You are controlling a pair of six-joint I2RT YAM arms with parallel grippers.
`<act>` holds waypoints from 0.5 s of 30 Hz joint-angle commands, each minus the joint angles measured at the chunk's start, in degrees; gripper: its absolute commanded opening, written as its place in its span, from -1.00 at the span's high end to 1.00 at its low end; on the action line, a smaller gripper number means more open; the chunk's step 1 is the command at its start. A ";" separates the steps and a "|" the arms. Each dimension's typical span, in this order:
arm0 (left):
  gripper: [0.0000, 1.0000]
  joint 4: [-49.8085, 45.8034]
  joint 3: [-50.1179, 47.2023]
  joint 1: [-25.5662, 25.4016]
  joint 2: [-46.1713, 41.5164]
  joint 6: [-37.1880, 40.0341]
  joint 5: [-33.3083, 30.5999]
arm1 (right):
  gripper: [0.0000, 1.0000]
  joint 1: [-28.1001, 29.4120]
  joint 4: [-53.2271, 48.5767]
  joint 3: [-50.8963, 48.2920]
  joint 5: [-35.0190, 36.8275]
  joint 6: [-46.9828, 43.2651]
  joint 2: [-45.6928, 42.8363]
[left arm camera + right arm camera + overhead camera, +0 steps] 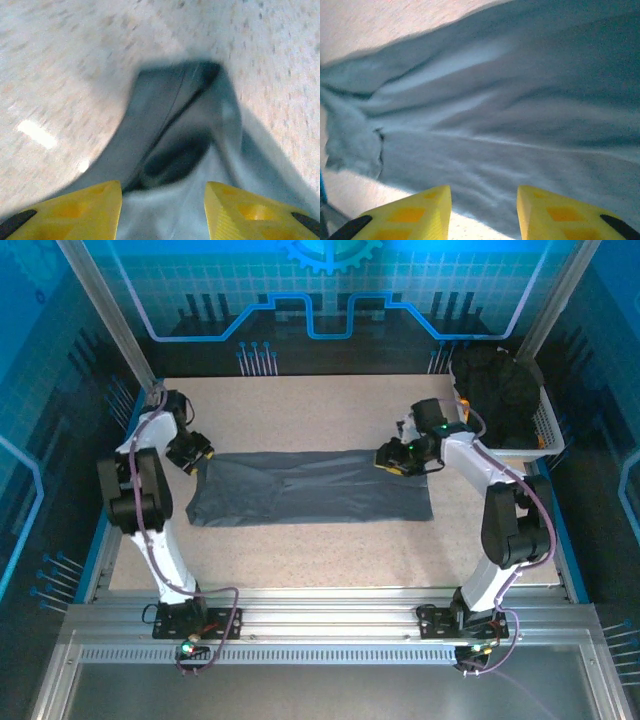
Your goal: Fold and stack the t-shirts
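Top view, t-shirt: A slate grey t-shirt (310,488) lies spread flat mid-table (320,405), its long axis running left to right, parallel to the near edge.
Top view, shirt ends: The right end is cut square; the left end is uneven and slopes back toward the left arm. Which end carries the collar cannot be told.
Top view, left end effector (192,455): Set at the shirt's far left corner, tipped down toward the cloth.
Top view, right end effector (398,460): Held above the shirt near its far edge, toward its right end.
Top view, basket: A white mesh basket (548,430) stands at the table's far right corner, holding a black cloth pile (495,390), well apart from the spread shirt.
Left wrist, end effector (162,186): The yellow fingers (95,205) stand wide apart, not closed on anything.
Left wrist, t-shirt (175,115): Grey cloth fills the gap between the fingers and narrows to a folded point away from the camera, a dark hollow in its middle. The speckled table (75,60) shows on both sides. The picture is blurred.
Right wrist, end effector (484,190): Its yellow fingers (555,210) are parted and clasp nothing.
Right wrist, t-shirt (520,100): Creased grey cloth stretches beyond the fingers, its folds running side to side, with a bunched flap at the left. Pale table (395,20) shows at upper left.
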 commanded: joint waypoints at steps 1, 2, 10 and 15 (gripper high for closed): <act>0.16 -0.28 -7.49 -4.37 -10.55 -8.21 -0.96 | 0.28 -1.95 -7.37 4.71 7.48 -4.33 4.24; 0.21 0.34 -9.77 -5.89 -11.88 -10.39 0.71 | 0.31 -2.06 -8.36 6.26 9.20 -5.31 5.74; 0.39 7.51 -15.04 -15.42 -6.16 -25.91 7.04 | 0.48 -2.22 -18.23 20.11 17.77 -7.48 20.74; 0.42 6.50 -7.24 -16.10 4.04 -27.46 5.98 | 0.45 -2.36 -21.43 19.77 21.63 -6.21 23.08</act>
